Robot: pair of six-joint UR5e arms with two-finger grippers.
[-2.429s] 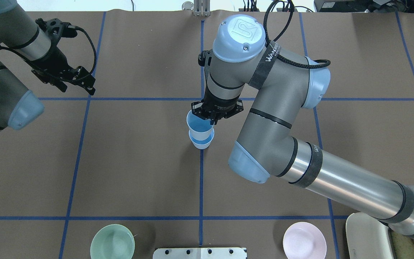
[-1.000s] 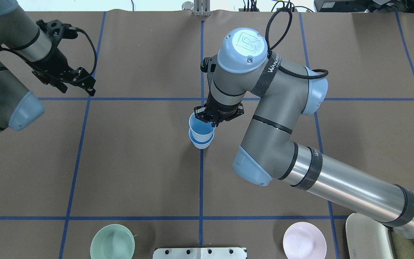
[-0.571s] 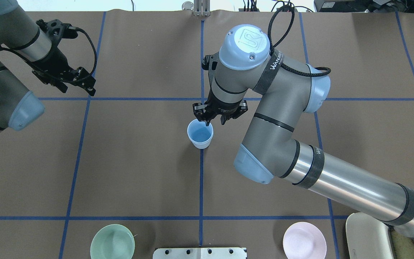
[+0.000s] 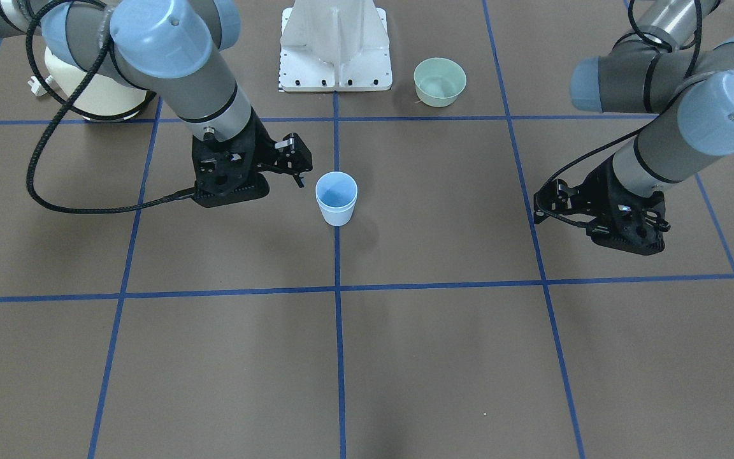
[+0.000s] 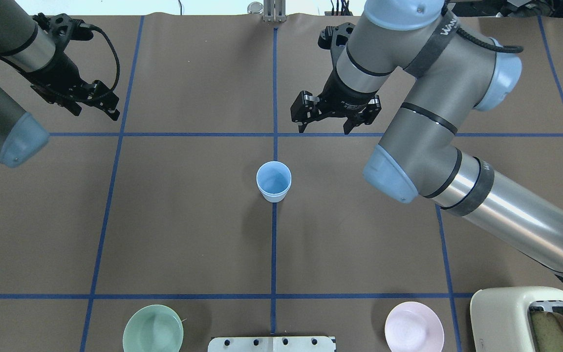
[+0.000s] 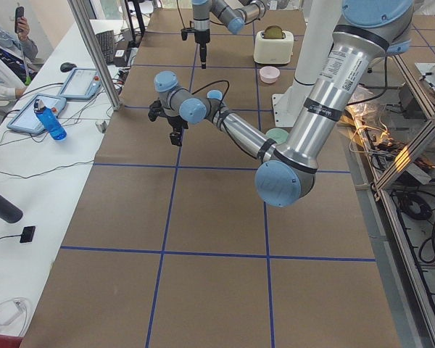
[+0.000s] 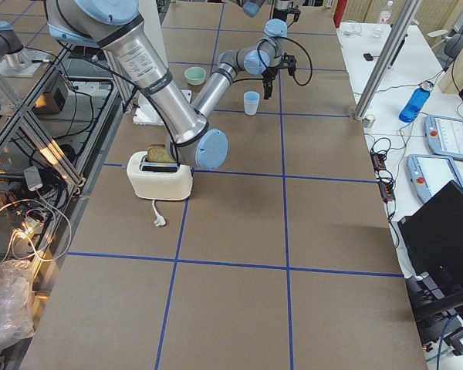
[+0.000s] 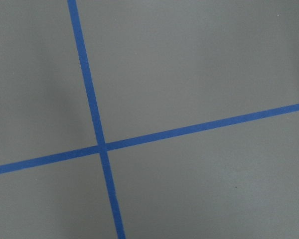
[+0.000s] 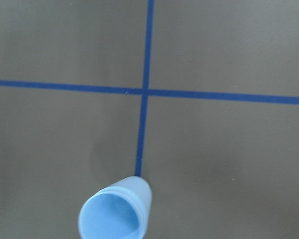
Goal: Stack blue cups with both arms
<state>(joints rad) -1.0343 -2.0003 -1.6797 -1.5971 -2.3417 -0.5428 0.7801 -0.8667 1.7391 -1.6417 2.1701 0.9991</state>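
Note:
The two blue cups (image 5: 273, 181) stand nested upright on the centre tape line, so they read as one cup with one rim. They also show in the front view (image 4: 336, 197), the right side view (image 7: 251, 102) and at the bottom of the right wrist view (image 9: 114, 211). My right gripper (image 5: 325, 129) is open and empty, raised beyond the cups and a little to their right; in the front view (image 4: 294, 169) it sits left of them. My left gripper (image 5: 95, 113) is open and empty, far to the left (image 4: 542, 207) over a tape crossing.
A green bowl (image 5: 153, 335) and a pink bowl (image 5: 413, 332) sit at the near edge on either side of the white base pedestal (image 5: 271, 343). A cream toaster (image 5: 526, 320) stands at the near right corner. The right forearm spans the right half of the table.
The right gripper lowered the upper cup into the lower one, opened, let go, then rose and drew back away from the stack. The left arm shifted slightly up and left.

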